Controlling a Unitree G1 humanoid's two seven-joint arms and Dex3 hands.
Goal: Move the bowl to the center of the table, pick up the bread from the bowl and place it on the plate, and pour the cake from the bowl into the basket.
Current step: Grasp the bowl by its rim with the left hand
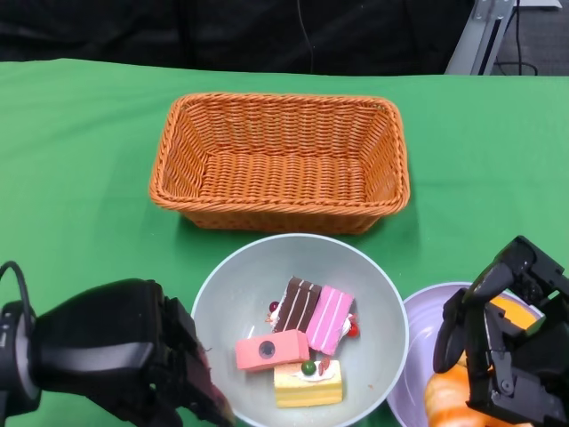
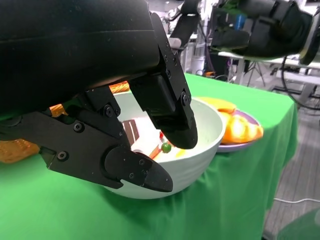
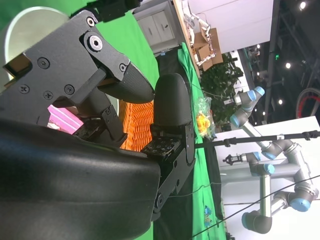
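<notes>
The pale bowl (image 1: 258, 276) sits in front of the basket and holds several cake pieces (image 1: 302, 342). My left hand (image 1: 133, 356) is at the bowl's near-left rim. In the left wrist view this hand (image 2: 125, 75) is open around the bowl's rim, one finger inside and the thumb on the outer wall. The orange bread (image 1: 444, 396) lies on the purple plate (image 1: 422, 307) to the right of the bowl. My right hand (image 1: 507, 347) hovers above the plate with its fingers nearly closed and nothing in them, partly hiding the bread.
The woven orange basket (image 1: 284, 102) stands empty just behind the bowl. Green cloth covers the table, whose far edge runs behind the basket. The plate nearly touches the bowl's right side.
</notes>
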